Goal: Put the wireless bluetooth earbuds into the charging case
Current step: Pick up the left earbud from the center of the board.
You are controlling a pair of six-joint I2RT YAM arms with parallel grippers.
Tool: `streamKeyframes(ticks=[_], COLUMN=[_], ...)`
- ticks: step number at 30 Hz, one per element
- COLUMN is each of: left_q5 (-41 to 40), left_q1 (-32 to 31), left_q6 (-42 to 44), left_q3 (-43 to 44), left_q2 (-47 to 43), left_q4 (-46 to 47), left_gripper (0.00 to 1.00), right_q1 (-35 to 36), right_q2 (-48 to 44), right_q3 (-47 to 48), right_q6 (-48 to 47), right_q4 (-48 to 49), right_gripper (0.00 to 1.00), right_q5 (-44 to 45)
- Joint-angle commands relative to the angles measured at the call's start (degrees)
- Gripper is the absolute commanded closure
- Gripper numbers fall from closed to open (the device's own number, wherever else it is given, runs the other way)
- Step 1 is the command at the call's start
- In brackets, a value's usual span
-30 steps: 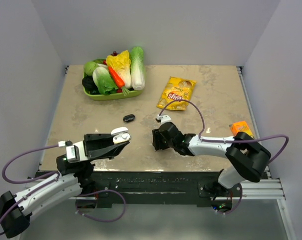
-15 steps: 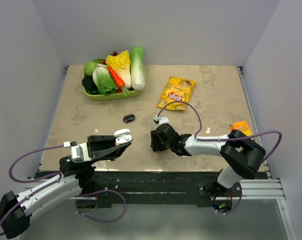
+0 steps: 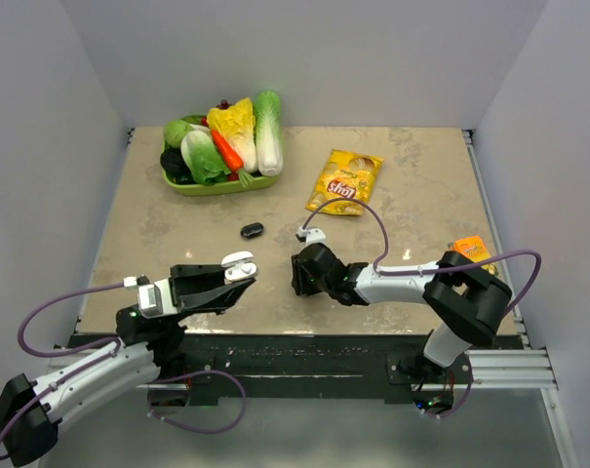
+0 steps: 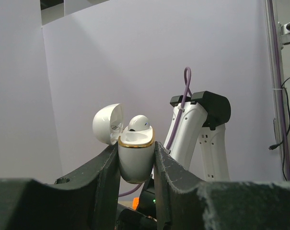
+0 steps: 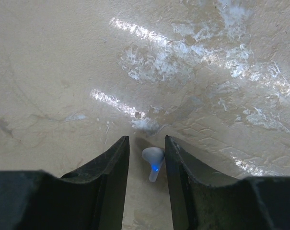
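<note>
My left gripper (image 3: 240,267) is shut on the white charging case (image 4: 135,165) with a gold rim and holds it upright above the table's near left. Its lid is open, and one white earbud (image 4: 139,122) sits in it. My right gripper (image 3: 301,274) points down at the table near the middle front. In the right wrist view its fingers (image 5: 111,167) stand a little apart on either side of a white stemmed earbud (image 5: 153,159) with a blue light, which lies on the table. The bud is close to the right finger, and there is a gap on the left.
A green tray (image 3: 192,187) of vegetables stands at the back left. A yellow chips bag (image 3: 344,181) lies at the back middle. A small dark oval object (image 3: 252,230) lies between the tray and the grippers. An orange packet (image 3: 470,250) is at the right edge.
My right gripper has shifted slightly left. My left arm has settled slightly, with the case still held.
</note>
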Motion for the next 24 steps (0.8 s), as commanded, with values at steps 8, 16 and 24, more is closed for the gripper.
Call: streamKeyframes(ticks=[8, 16, 24], left_q5=[-1.3, -1.7, -2.6], left_q1=[0.2, 0.2, 0.2], left_q6=[-0.4, -0.9, -1.6], left_q3=[-0.8, -1.3, -1.6], left_q2=[-0.6, -0.4, 0.1], left_q4=[14.4, 14.9, 15.6], left_gripper=[1.0, 1.0, 1.0], right_q1=[0.9, 1.9, 2.9], right_q2=[1.2, 1.0, 0.7], right_q3=[-0.7, -0.8, -1.5], right_q6=[1.4, 0.9, 3.5], right_q4=[-4.4, -7.1, -9.1], right_gripper=[0.53, 0.53, 0.45], right_q5=[3.3, 5.3, 8.6])
